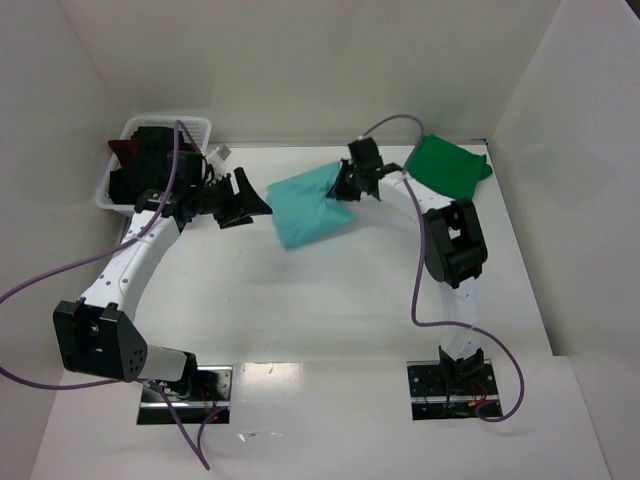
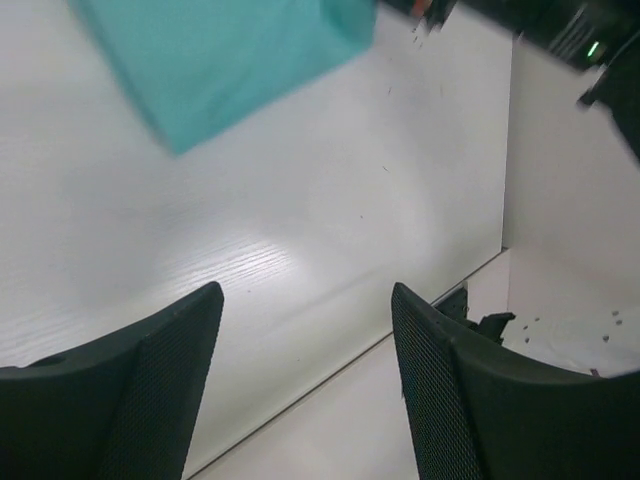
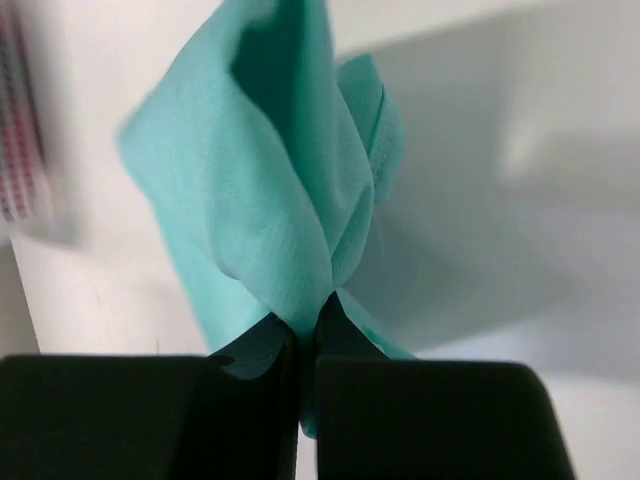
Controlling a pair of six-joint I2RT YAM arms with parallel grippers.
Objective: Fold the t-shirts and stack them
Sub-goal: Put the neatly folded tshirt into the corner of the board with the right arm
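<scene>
The teal t-shirt (image 1: 308,207) (image 2: 215,60) (image 3: 275,200) sits toward the far middle of the white surface (image 1: 300,300). Its right edge is gathered into a raised fold where the right jaws pinch it, pressed tight on the cloth in the right wrist view. The green t-shirt (image 1: 448,167) lies flat and compact in the far right corner, well apart from the teal one. That makes two shirts out on the surface. One white lattice basket (image 1: 195,125) stands in the far left corner, holding dark cloth, black (image 1: 140,175) with a bit of dark red (image 1: 122,148); how many pieces it holds I cannot tell. Plain white walls close in the surface at the back and on both sides. Of the two arms, the right arm (image 1: 455,250) runs forward from its base, elbow out to the right, and its wrist turns left to the shirt's edge. The left arm (image 1: 130,265) curves forward beside the basket and points right. The left jaws are spread and hold nothing, near the teal shirt's left edge without touching it. A purple cable (image 1: 420,290) trails along each arm.
</scene>
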